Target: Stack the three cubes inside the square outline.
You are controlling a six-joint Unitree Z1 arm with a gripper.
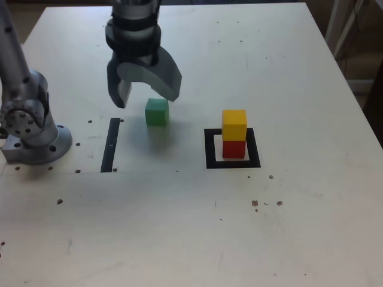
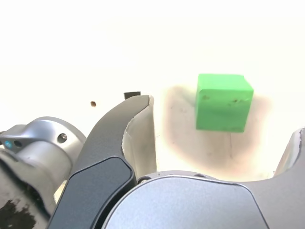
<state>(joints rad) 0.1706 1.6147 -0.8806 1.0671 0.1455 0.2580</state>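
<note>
The gripper [image 1: 146, 103] hangs over the table, raised to the exterior view's left of the square outline [image 1: 210, 149], its jaws spread wide with nothing between them. Below it, the green cube [image 1: 157, 112] sits on the table [image 1: 179, 227], well apart from the outline on that same side. Inside the outline stands the red cube [image 1: 234, 149], with the yellow cube [image 1: 234, 124] on top. The black tape strip [image 1: 111, 145] lies farther left of the outline than the green cube.
</note>
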